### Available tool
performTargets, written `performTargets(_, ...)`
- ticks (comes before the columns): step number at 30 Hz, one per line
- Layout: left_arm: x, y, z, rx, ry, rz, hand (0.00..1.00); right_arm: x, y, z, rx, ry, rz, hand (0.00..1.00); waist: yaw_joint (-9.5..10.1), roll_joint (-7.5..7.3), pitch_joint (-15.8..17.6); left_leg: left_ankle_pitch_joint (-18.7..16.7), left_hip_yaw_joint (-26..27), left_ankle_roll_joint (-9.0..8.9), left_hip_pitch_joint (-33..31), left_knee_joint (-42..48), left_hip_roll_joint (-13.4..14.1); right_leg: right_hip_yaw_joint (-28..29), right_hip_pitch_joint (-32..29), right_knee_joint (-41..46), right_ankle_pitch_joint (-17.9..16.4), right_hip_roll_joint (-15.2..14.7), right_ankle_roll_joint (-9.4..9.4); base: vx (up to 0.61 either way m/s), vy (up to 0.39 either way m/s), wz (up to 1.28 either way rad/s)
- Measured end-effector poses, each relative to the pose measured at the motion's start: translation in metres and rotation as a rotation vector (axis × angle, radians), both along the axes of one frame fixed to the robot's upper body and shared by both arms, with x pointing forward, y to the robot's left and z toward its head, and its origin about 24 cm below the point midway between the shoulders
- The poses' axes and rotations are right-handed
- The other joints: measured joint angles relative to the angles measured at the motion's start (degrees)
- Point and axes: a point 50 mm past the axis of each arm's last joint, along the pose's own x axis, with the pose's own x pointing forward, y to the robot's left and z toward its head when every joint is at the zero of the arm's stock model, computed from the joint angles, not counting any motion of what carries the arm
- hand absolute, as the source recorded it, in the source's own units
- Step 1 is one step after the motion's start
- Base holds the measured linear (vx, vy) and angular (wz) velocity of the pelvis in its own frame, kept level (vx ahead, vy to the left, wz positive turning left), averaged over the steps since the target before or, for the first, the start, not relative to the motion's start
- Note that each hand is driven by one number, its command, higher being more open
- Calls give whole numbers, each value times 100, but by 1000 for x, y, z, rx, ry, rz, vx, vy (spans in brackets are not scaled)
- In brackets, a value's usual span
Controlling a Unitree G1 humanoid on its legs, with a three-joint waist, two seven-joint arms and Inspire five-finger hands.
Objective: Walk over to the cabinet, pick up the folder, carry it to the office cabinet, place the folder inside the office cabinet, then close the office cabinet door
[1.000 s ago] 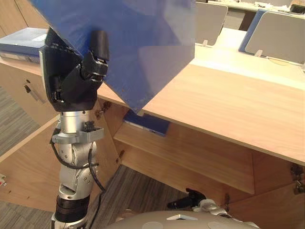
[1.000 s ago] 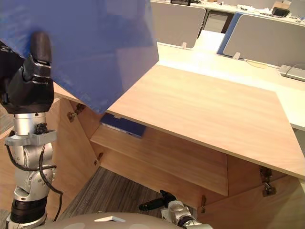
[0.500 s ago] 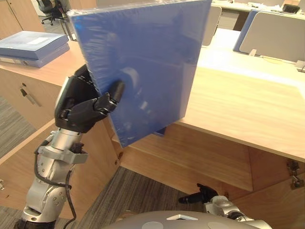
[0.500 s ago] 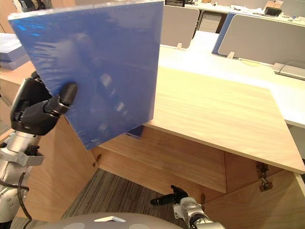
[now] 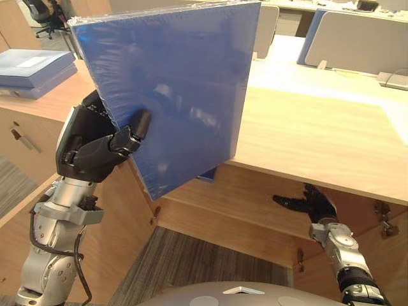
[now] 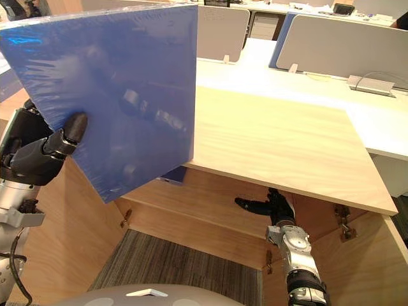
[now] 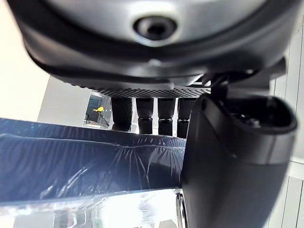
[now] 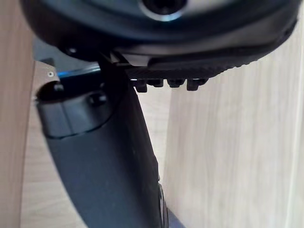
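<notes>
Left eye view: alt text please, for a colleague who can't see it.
The left hand grips a blue folder upright before the open wooden office cabinet. The right hand hovers under its top, fingers straight.

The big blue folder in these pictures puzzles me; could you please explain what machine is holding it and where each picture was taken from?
This is a humanoid robot with two arms. The two wide pictures come from cameras in its head, looking down; the two close-ups come from cameras on its wrists. Its left robot hand grips the folder upright by one edge, thumb in front and fingers behind. The right robot hand is open and holds nothing, reaching under the wooden cabinet top. Inside the open cabinet, another blue folder lies on the shelf. More folders are stacked on the cabinet to the left.
</notes>
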Motion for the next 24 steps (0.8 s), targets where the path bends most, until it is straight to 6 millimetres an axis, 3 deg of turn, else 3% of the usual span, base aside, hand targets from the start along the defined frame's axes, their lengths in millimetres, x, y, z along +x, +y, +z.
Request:
performTargets(9, -2, 4, 0, -19, -2, 7, 0, 3, 3, 3, 51, -30, 21, 100, -69, 22, 14, 0, 16, 10, 22, -17, -24, 61, -10, -1, 7, -29, 11, 10, 6, -1)
performTargets(16, -5, 5, -6, -49, 47, -37, 0, 12, 15, 12, 88, -62, 170, 100, -91, 72, 46, -21, 2, 40, 9, 9, -27, 55, 7, 14, 7, -33, 12, 0, 0, 0)
performTargets(20, -9, -1, -18, -110, 114, -106, 0, 16, 28, 14, 84, -51, 281, 100, -99, 103, 52, -25, -18, 42, 0, 31, -36, 34, 18, 22, 7, -43, 13, -1, 1, 1)
performTargets(24, -19, -23, -50, -119, 329, -254, 0, 19, 41, 10, 82, -28, 357, 100, -110, 144, 77, -35, -32, 59, -9, 64, -74, 17, 22, 46, 9, -91, 22, -4, 17, 2)
